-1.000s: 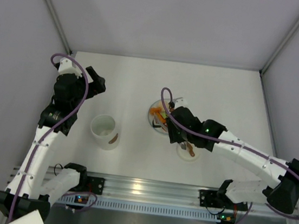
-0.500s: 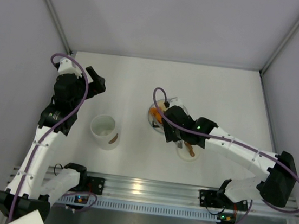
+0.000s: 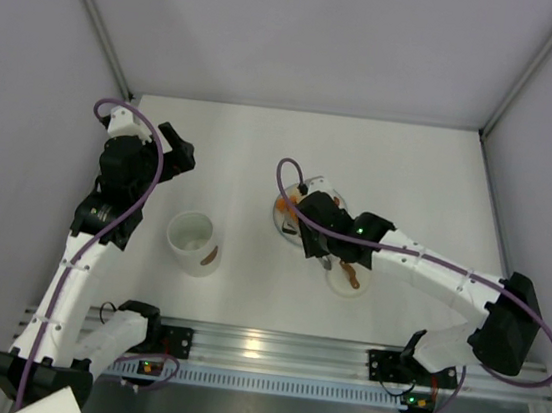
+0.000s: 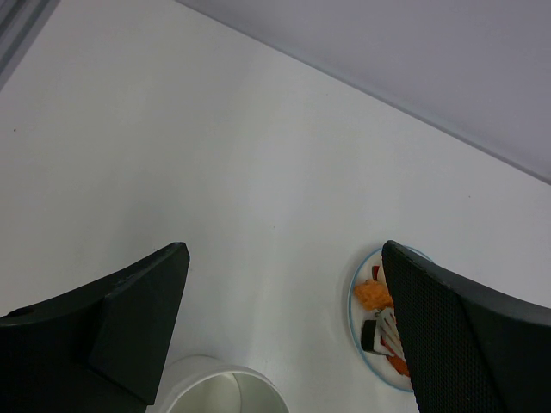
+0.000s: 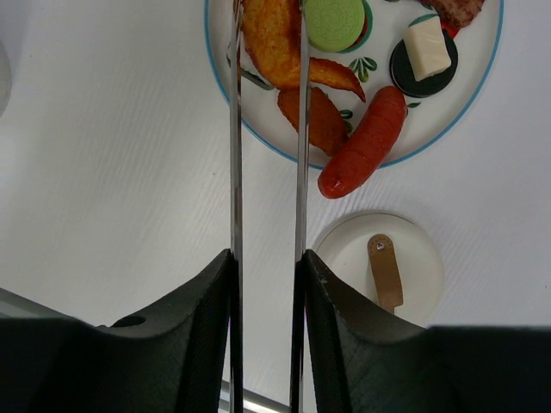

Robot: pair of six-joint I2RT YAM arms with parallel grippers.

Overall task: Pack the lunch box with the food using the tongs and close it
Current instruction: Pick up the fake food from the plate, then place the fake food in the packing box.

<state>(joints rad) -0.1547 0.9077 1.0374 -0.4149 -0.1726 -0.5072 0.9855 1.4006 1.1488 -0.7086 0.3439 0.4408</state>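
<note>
Right gripper (image 5: 267, 262): your right gripper's fingers are pressed together on the tongs (image 5: 302, 129), one finger against the outside of each tong arm.
Tongs: the two thin silvery arms run nearly parallel from the fingers out over the plate (image 5: 448, 95). They pass the top edge of the wrist view, so you cannot see their tips.
Food (image 5: 271, 39): an orange battered piece lies between the tong arms, at the plate's near left side. Beside it sit a green disc, a white cube on a black disc, a smaller orange piece, and a red sausage (image 5: 366, 142) that overhangs the plate rim.
Plate from above: it sits mid-table (image 3: 411, 173), and your right arm reaches across to it from the right.
Lid (image 5: 413, 267): a round white lid with a brown tab lies flat just beside the plate, on the side nearer you.
Lunch box (image 3: 193, 242): the white tub stands upright and uncovered, left of the plate and apart from it, near the front of the table. A brown mark shows on its wall.
Left gripper (image 4: 284, 258): your left gripper's fingers are spread wide with nothing between them. It hangs above the table behind the lunch box, whose rim (image 4: 215, 387) shows at the bottom of that wrist view.
</note>
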